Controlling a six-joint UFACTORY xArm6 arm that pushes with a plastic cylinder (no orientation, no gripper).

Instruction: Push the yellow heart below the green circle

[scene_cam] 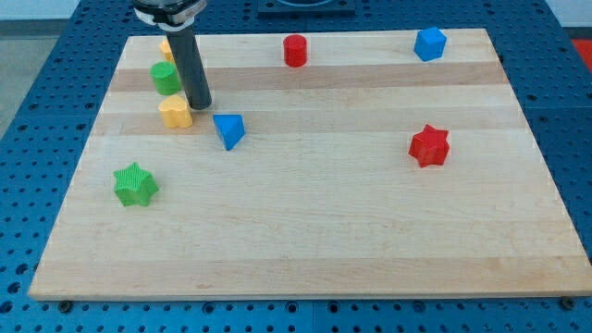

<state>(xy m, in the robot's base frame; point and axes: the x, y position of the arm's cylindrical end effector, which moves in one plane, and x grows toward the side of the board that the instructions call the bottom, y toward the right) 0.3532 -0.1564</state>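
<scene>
The yellow heart lies near the board's upper left, just below the green circle. My tip rests on the board right beside the heart's right edge, touching or almost touching it. The dark rod rises from there toward the view's top and hides part of another yellow block above the green circle.
A blue triangle lies just right of my tip. A green star sits lower left, a red cylinder top centre, a blue block top right, a red star at right. The wooden board ends at the blue perforated table.
</scene>
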